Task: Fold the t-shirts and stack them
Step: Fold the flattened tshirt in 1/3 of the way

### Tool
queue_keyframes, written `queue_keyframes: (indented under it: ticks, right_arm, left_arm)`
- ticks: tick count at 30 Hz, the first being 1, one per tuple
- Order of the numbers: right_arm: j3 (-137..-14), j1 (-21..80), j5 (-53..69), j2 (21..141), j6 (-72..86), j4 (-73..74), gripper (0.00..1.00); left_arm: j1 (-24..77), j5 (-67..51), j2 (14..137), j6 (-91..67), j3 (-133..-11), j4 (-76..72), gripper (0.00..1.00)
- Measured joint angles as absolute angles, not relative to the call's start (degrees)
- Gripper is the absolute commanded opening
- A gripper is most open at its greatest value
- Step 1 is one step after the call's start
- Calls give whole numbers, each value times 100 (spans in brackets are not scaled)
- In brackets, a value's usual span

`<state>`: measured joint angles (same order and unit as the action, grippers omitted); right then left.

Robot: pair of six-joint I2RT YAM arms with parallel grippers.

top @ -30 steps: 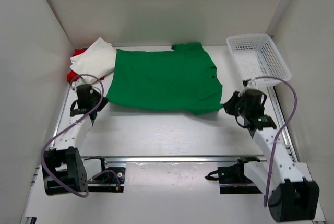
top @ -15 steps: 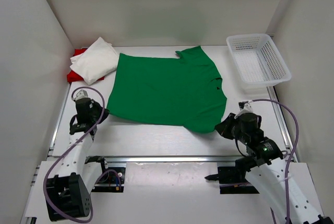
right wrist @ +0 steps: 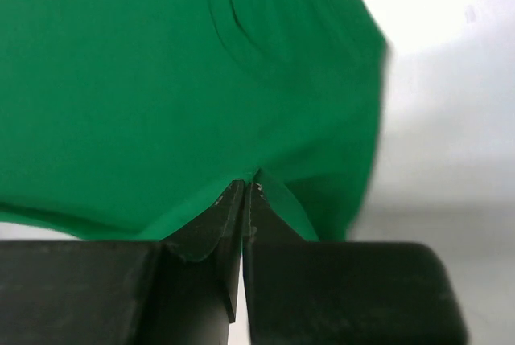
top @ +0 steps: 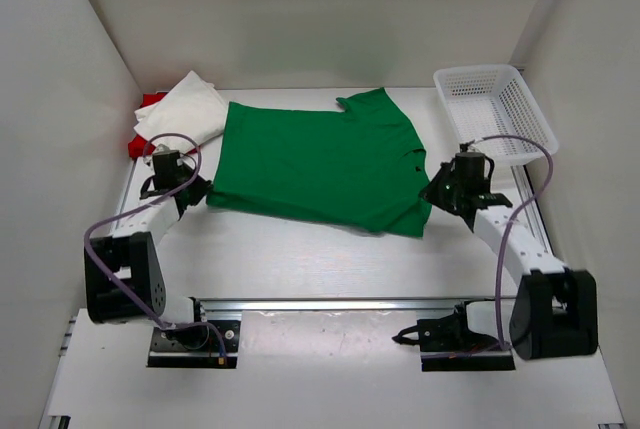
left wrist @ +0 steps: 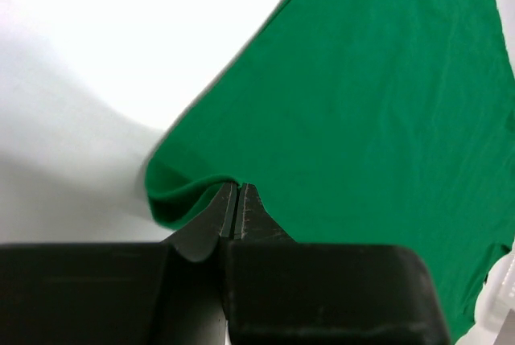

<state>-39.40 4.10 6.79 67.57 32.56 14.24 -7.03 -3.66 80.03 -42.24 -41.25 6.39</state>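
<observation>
One green shirt (top: 315, 164) lies spread on your table (top: 300, 259) seen from above, with a white shirt (top: 183, 114) overlapping a red shirt (top: 148, 102) at the far-left corner. Left wrist: your left tool (left wrist: 238, 200) pinches a curled edge. Right wrist: your right tool (right wrist: 244, 194) pinches the opposite edge.

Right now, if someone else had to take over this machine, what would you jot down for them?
Left gripper: shut on the near left corner of the green shirt.
Right gripper: shut on its near right corner.
Green shirt: spread open on the table, not folded.
White shirt: folded in the far left corner, lying on the red shirt, which is mostly hidden.
Done: white looks folded and stacked on red.
Left: fold the green one and add it to that pile.
</observation>
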Motion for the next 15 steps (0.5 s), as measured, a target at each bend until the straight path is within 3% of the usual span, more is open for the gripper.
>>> queue_keyframes:
  ticks: [15]
  right_arm:
    - [-6224,336,819,9542,2799,493,0]
  left_arm:
    - [-585,-231,9459,-4401,-5144,440,0]
